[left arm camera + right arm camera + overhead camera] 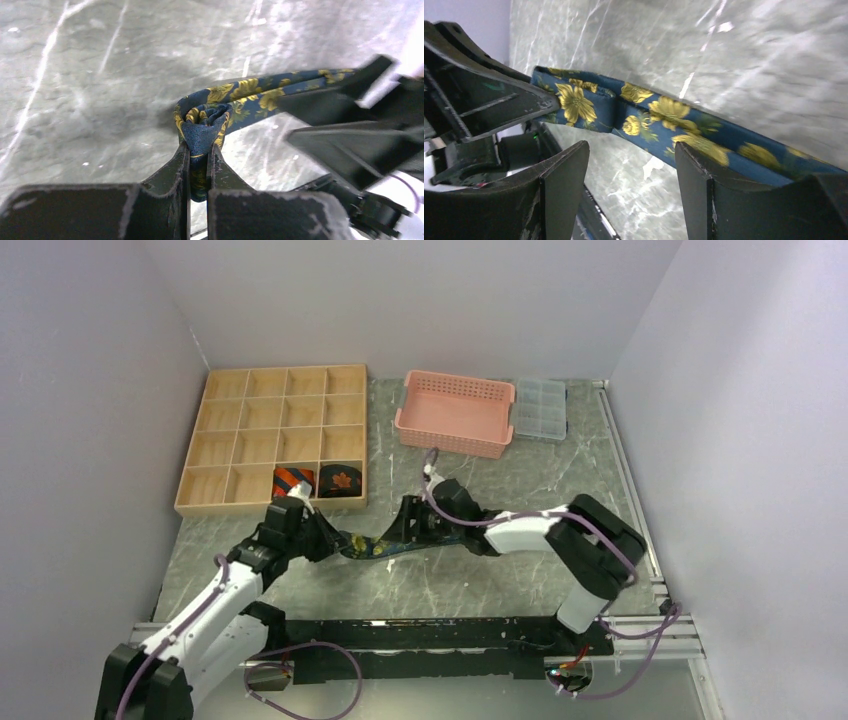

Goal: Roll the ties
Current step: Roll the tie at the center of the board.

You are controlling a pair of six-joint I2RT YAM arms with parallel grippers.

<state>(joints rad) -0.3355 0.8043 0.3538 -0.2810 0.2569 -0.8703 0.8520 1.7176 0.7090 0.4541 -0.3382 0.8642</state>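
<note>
Floral tie (378, 546) lies on the surface (500, 580) mid-scene, between left gripper (333, 540) and right gripper (412, 525), both right at it. Wooden tray (225, 430) far left: striped tie (293, 480) and leaf tie (339, 480) sit rolled in the near row's two rightmost compartments. Pink basket (450, 440) and clear box (540, 408) far centre.

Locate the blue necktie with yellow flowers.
Top view: the blue floral necktie is mid-table, in front of the wooden divided tray, its curled end pinched by the left gripper, the open right gripper alongside.

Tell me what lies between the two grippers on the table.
The blue floral tie spans it, from left gripper to right gripper, in the top view.
</note>
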